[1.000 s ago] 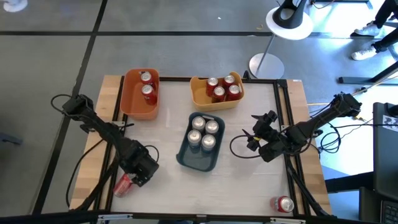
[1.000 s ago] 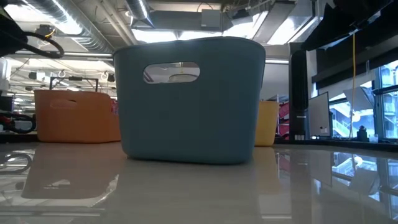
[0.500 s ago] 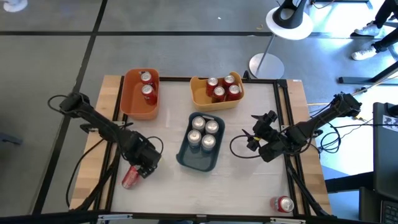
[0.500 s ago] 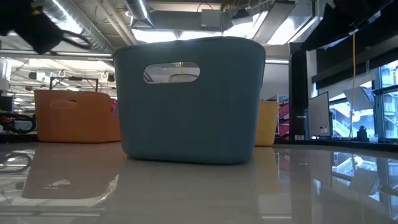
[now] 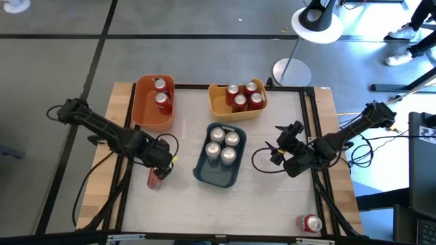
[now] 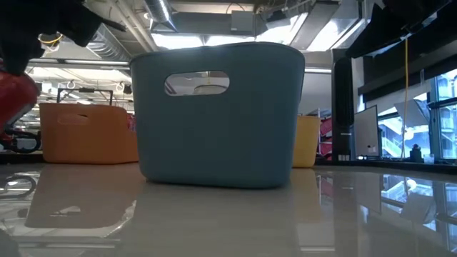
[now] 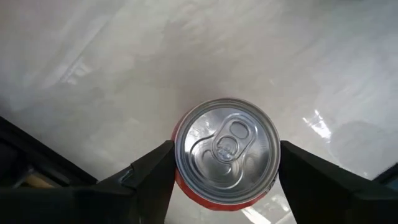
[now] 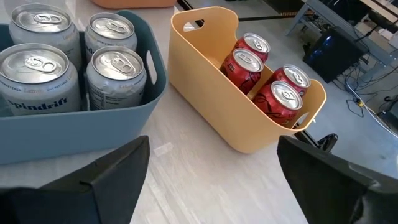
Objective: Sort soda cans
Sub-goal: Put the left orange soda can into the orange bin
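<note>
My left gripper (image 5: 161, 165) is shut on a red soda can (image 5: 155, 179) over the table's left half, to the left of the blue-grey bin (image 5: 204, 173). The can's silver top (image 7: 227, 146) faces the left wrist camera. In the low view the can (image 6: 14, 96) shows at the left edge, above the tabletop. My right gripper (image 5: 281, 151) waits open to the right of the blue-grey bin, touching nothing. Silver cans (image 5: 222, 145) stand in the blue-grey bin, and red cans stand in the yellow bin (image 5: 216, 107) and the orange bin (image 5: 144, 109). My left gripper pinches the red can between its two fingers (image 7: 152, 177), one on each side of the can's wall (image 7: 180, 180) just below the top rim. The fingers come from above, pointing down along the can. The can is lifted clear of the table, top end toward the wrist.
Another red can (image 5: 310, 222) stands by the table's near right corner. The three bins stand in the table's middle and far part. Bare tabletop (image 5: 259, 204) runs along the near edge. A lamp base (image 5: 291, 71) stands on the floor beyond the far edge.
My left gripper has moved from the near left corner toward the far edge and to the right, toward the blue-grey bin, carrying the red can. The can, which lay low by the table's near left edge, is now lifted clear and has come into the low view.
</note>
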`<move>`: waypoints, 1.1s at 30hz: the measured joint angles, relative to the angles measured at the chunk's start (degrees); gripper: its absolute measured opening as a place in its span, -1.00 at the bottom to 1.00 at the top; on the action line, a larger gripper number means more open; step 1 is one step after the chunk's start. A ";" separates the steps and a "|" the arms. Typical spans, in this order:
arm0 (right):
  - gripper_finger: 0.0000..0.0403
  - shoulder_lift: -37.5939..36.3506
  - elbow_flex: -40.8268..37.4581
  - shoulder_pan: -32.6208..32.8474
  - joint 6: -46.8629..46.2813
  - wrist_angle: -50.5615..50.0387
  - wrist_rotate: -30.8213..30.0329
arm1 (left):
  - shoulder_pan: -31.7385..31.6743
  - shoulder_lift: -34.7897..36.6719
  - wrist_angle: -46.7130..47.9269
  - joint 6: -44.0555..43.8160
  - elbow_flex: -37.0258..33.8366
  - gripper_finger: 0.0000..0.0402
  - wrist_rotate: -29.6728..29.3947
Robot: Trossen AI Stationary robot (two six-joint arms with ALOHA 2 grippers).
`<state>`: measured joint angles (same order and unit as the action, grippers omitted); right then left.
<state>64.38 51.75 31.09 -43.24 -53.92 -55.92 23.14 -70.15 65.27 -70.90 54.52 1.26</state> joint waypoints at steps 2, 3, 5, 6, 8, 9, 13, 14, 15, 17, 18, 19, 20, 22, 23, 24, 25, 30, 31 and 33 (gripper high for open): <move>0.75 0.00 0.00 0.02 0.00 0.08 0.02 | -0.40 0.00 0.68 0.66 0.00 0.24 -0.51; 0.75 0.00 0.00 0.00 0.00 0.08 0.02 | -0.48 0.00 0.68 0.86 0.00 0.24 -0.51; 0.75 0.00 0.00 0.00 0.00 0.08 0.02 | -0.48 -0.02 0.65 0.86 0.00 0.24 -0.63; 0.75 0.00 0.00 0.00 0.00 0.06 0.02 | -0.44 -0.02 0.64 0.89 0.00 0.24 -0.65; 0.75 0.00 0.00 0.01 0.00 0.06 0.02 | -0.21 0.15 0.61 1.08 0.00 0.24 -1.08; 0.75 0.00 0.00 0.00 0.00 0.06 0.02 | -0.14 0.29 0.61 1.08 0.00 0.24 -1.60; 0.75 -0.01 0.00 0.01 0.00 0.06 0.02 | -0.17 1.52 0.40 1.64 0.00 0.25 -6.63; 0.75 -0.02 0.00 0.01 -0.06 0.06 0.02 | -0.16 1.87 0.40 1.82 0.00 0.25 -8.27; 0.75 -0.02 0.00 0.01 -0.15 0.06 0.02 | -0.22 2.23 0.40 1.92 0.00 0.25 -9.90; 0.75 -0.02 0.00 0.00 -0.28 0.06 0.02 | -0.23 2.90 0.48 2.26 0.00 0.25 -13.41; 0.75 -0.02 0.00 0.00 -0.28 0.06 0.02 | -0.23 3.23 0.48 2.45 0.00 0.25 -15.17; 0.75 -0.02 0.00 0.00 -0.30 0.06 0.02 | -0.23 3.45 0.42 2.77 0.00 0.25 -17.07; 0.75 -0.02 0.00 0.01 -0.32 0.06 0.02 | -0.23 3.54 0.38 3.11 0.00 0.25 -18.99; 0.75 -0.02 0.00 0.00 -0.37 0.06 0.02 | 0.03 3.45 0.52 3.76 -0.02 0.25 -21.50; 0.75 -0.02 0.00 0.00 -0.39 0.06 0.02 | 0.10 3.27 0.50 4.01 -0.04 0.25 -21.68; 0.75 -0.02 0.00 0.02 -0.39 0.06 0.02 | 0.12 3.03 0.36 4.33 -0.03 0.25 -21.67; 0.75 -0.02 0.00 0.02 -0.39 0.06 0.02 | 0.12 2.76 0.26 4.64 -0.03 0.25 -21.53; 0.75 -0.02 0.00 0.00 -0.39 0.06 0.02 | 0.23 2.40 0.37 5.10 -0.07 0.25 -21.10; 0.75 -0.02 0.00 0.00 -0.42 0.06 0.02 | 0.18 2.39 0.25 5.08 -0.07 0.25 -21.16; 0.75 -0.02 0.00 0.00 -0.39 0.06 0.02 | -0.07 2.38 0.29 4.85 -0.07 0.25 -21.37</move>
<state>64.36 51.75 31.09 -43.64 -53.87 -55.90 23.08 -67.77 65.56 -66.05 54.46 -20.11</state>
